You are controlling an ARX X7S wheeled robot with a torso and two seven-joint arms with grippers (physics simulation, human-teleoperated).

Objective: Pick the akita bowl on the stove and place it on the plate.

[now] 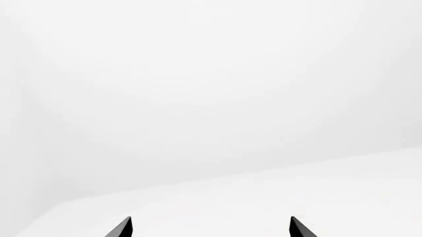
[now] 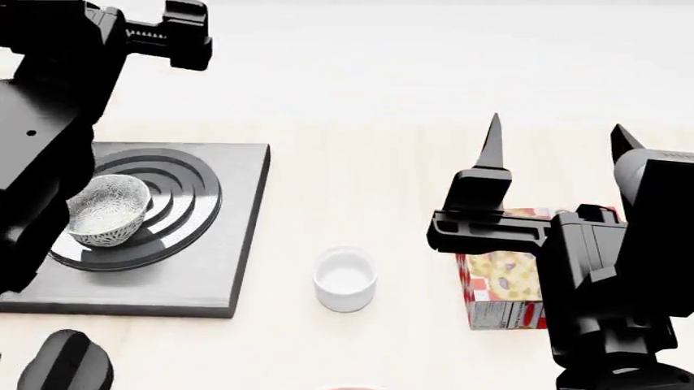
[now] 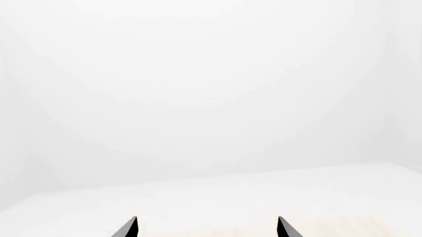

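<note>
Small plain white cup (image 2: 344, 279), upright, looking empty, well off to the left of the right fingers (image 2: 493, 150) and nearer the camera than their tips. Standing alone on bare wood, touching nothing. Red-and-white carton (image 2: 501, 284) low down beneath those same fingers, only partly showing: yellowish printed picture on top, small-print panel on the side facing the camera. Well apart from the cup. Light wooden tabletop (image 2: 358, 171) under both, running on past the fingertips to a white backdrop (image 2: 434, 49). From the right wrist, just a pale strip of that wood beyond the tips, then plain white; from the left wrist, white surfaces only.
</note>
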